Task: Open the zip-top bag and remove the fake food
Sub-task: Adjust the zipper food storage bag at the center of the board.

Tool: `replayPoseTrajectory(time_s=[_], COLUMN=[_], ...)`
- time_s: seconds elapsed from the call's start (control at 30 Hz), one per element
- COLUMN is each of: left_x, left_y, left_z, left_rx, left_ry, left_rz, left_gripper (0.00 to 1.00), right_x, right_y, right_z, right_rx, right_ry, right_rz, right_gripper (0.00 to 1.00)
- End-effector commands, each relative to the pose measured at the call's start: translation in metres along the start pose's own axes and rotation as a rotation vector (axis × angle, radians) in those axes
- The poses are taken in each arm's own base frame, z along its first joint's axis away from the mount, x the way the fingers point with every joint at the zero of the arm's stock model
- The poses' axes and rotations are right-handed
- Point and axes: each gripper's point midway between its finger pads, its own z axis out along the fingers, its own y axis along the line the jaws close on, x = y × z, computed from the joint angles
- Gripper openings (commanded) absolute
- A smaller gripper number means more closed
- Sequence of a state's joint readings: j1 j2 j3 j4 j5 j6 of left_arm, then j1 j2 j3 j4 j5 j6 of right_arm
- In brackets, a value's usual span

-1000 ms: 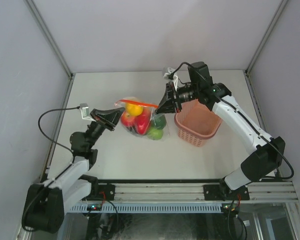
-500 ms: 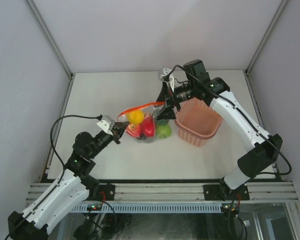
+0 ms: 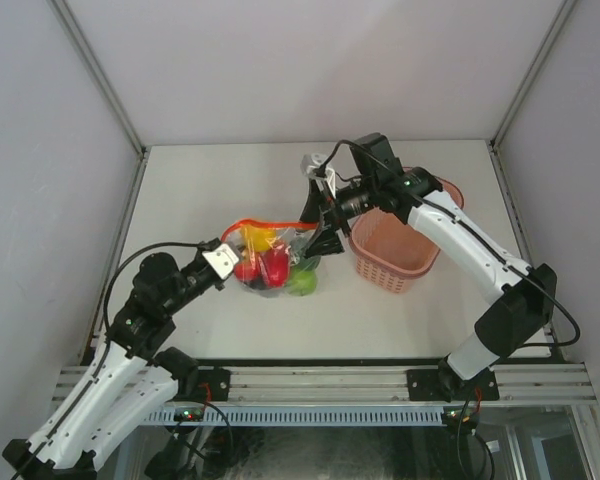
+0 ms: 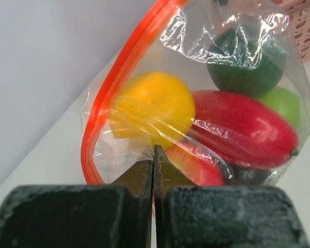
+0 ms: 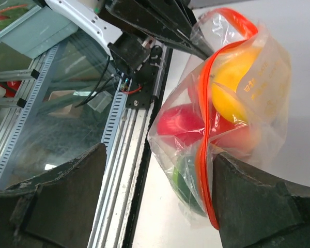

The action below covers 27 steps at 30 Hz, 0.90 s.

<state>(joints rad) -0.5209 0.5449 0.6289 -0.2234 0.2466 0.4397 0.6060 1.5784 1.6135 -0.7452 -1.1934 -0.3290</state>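
- Bag sits mid-table, bulging, between the two grippers and just left of the basket. Its zip strip runs along the top edge.
- Food is all inside: yellow, red, dark green and light green pieces press against the film. None is out.
- Left gripper is clenched on a fold of film at the bag's left side, just below the yellow piece.
- Right gripper is released, jaws wide, at the strip end nearest the basket. It grips nothing.
- Step, as I read it: opening the mouth, with one side anchored. Right wrist view hints at a loop in the strip; whether the zip is parted, cannot tell.
- Next move calls for the right jaws to close on one lip only, then pull away from the left hold. Catching both lips would likely keep it sealed.
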Motion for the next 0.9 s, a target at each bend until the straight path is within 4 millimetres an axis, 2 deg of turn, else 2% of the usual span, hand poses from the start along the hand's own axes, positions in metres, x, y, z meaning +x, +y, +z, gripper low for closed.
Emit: replayPoseTrajectory(time_s=[0.0, 0.1, 0.27, 0.5, 0.6, 0.73, 0.87], left_x=[-0.013, -0.005, -0.006, -0.004, -0.004, -0.004, -0.004], left_y=[-0.003, -0.01, -0.015, -0.017, -0.024, -0.031, -0.035], left_z=[0.002, 0.003, 0.0, 0.0, 0.002, 0.006, 0.004], left_rx=[0.027, 0.038, 0.054, 0.068, 0.106, 0.152, 0.167], left_ry=[-0.075, -0.094, -0.113, -0.099, -0.106, -0.106, -0.117], left_rz=[0.07, 0.055, 0.065, 0.055, 0.05, 0.04, 0.037], left_gripper=[0.0, 0.0, 0.0, 0.0, 0.0, 0.0, 0.0], right_x=[-0.009, -0.018, -0.027, -0.022, -0.022, -0.006, 0.003], right_y=[-0.001, -0.004, -0.02, -0.025, -0.019, -0.015, -0.026], right_z=[0.004, -0.009, -0.04, -0.047, -0.029, 0.016, 0.04], right_rx=[0.03, 0.073, 0.226, 0.288, 0.206, 0.133, 0.143], right_ry=[-0.026, -0.037, -0.049, -0.017, -0.031, 0.032, 0.035], right_rz=[-0.065, -0.067, -0.084, -0.106, -0.084, -0.065, 0.016], right_gripper=[0.75, 0.75, 0.76, 0.78, 0.78, 0.77, 0.76])
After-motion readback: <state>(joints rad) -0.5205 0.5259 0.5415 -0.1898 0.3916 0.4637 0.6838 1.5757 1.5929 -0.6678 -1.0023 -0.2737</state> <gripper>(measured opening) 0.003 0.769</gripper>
